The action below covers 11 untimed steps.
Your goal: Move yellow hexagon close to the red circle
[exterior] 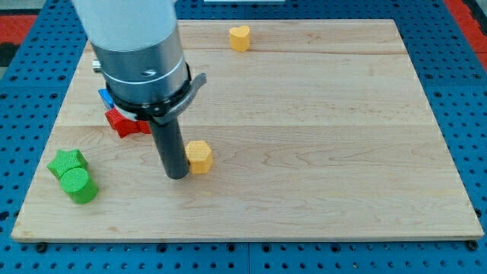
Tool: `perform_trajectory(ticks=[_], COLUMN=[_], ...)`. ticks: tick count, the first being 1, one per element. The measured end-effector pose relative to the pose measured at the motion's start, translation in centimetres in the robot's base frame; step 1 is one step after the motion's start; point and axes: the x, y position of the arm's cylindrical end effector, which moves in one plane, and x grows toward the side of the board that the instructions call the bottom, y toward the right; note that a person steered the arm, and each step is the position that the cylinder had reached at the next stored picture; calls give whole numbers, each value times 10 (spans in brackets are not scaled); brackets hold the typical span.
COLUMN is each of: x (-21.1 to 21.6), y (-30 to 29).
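The yellow hexagon (199, 157) lies on the wooden board (304, 152) a little left of the middle. My tip (176, 175) rests on the board just to the hexagon's left, touching or almost touching its side. A red block (120, 122) lies up and to the left, partly hidden behind the arm; its shape looks like a star. Another red piece, likely the red circle, shows partly between the star and the arm.
A blue block (106, 97) peeks out behind the arm, above the red one. A green star (67, 161) and a green cylinder (79, 186) sit together at the lower left. A yellow heart (240, 37) lies near the top edge.
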Motion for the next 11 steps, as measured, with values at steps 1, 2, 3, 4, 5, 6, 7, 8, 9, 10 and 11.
perform_trajectory(ticks=[1, 2, 3, 4, 5, 6, 7, 8, 9, 10, 11], x=[0, -1, -25, -46, -47, -56, -81, -69, -57, -57, -76], y=[25, 47, 51, 69, 98, 115, 118, 89, 45, -1, -18])
